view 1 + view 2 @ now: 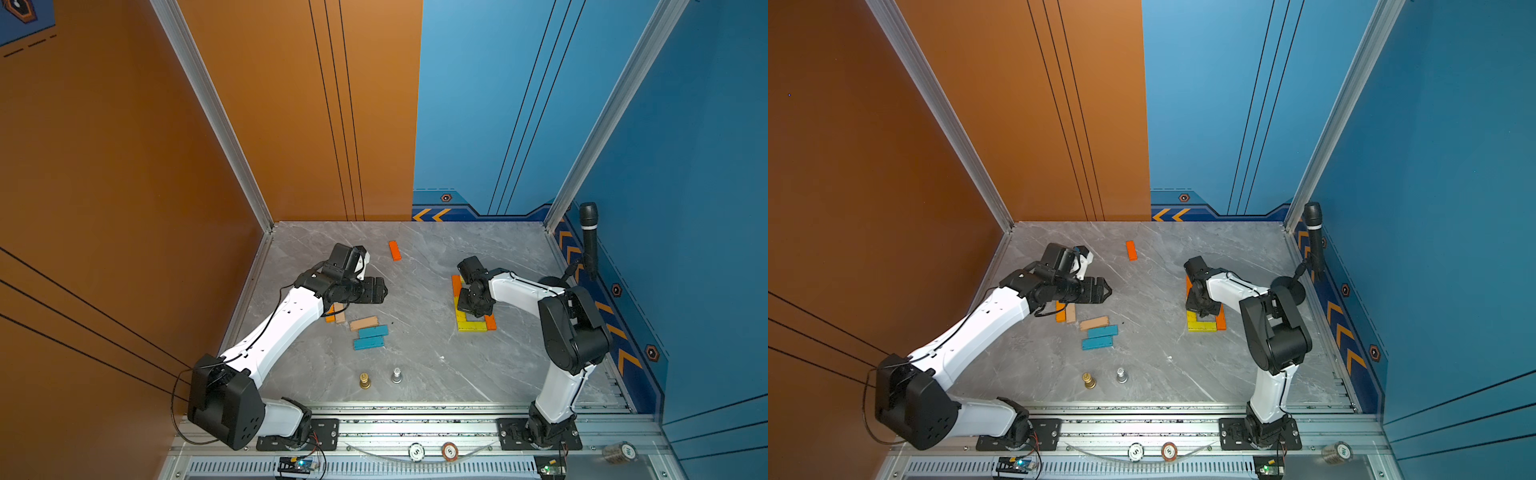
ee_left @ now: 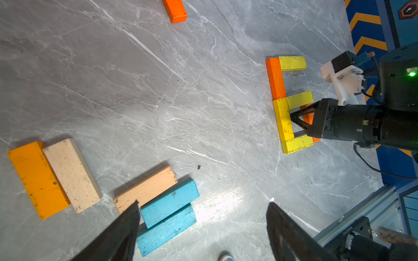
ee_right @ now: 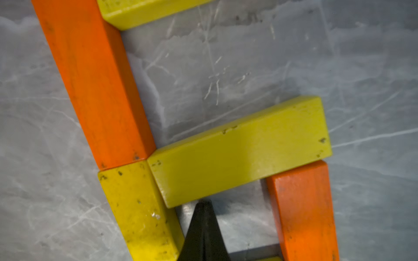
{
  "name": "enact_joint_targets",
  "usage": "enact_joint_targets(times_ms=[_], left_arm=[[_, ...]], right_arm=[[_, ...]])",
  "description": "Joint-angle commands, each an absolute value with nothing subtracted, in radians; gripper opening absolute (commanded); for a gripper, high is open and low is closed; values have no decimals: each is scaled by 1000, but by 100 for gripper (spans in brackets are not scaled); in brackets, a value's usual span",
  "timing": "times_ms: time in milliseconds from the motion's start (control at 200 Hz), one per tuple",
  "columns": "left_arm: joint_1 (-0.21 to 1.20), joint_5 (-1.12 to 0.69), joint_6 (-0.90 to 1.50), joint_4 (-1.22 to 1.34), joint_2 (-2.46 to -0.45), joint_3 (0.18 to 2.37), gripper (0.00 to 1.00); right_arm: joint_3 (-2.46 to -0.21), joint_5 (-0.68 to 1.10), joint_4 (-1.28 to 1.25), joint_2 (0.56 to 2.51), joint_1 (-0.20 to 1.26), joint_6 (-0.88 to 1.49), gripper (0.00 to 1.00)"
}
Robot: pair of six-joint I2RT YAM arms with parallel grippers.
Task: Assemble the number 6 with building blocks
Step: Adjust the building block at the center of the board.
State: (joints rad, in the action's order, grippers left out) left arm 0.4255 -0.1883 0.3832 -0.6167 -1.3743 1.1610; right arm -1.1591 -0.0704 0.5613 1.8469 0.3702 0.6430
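The building blocks form a figure at the right: an orange block (image 3: 90, 79) and a yellow one (image 3: 135, 210) in line, yellow bars branching off, another orange block (image 3: 303, 210) closing a loop. My right gripper (image 3: 204, 203) is shut and empty, its tip inside that loop against the middle yellow bar (image 3: 242, 149); it shows in both top views (image 1: 467, 309) (image 1: 1200, 307). Loose blocks lie left: tan (image 1: 364, 323), two teal (image 1: 372, 331), an orange and tan pair (image 2: 36, 178), and a far orange one (image 1: 395, 250). My left gripper (image 2: 202, 203) hangs open above them.
A gold pawn (image 1: 365, 380) and a silver pawn (image 1: 397, 375) stand near the front edge. Two round chips (image 1: 416, 452) and a stack of chips lie on the front rail. A black microphone (image 1: 589, 239) stands at the right wall. Walls close the back and both sides.
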Motion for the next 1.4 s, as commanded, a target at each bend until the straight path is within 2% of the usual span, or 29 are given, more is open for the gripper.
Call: enact_joint_targets(times_ms=[0,546,746,981,1397], left_arm=[[426,-210,387,-617,-1377,1153,88],[424,-214,389,-617,-1383,1153,87],[424,-216,388,-616,-1388,1155,88],[423,-218,388,-617,-1384,1155,87],[423,-218,386,-615,-1383,1153,87]], right_arm=[[-1172,-71,554,1883,364,638,0],[-1189,-81,564,1901,362,631,0],[-1228,-82,637,1805,360,601,0],[-1252,-95,693,1683,310,569,7],[-1381,-59,687,1850,241,496,7]])
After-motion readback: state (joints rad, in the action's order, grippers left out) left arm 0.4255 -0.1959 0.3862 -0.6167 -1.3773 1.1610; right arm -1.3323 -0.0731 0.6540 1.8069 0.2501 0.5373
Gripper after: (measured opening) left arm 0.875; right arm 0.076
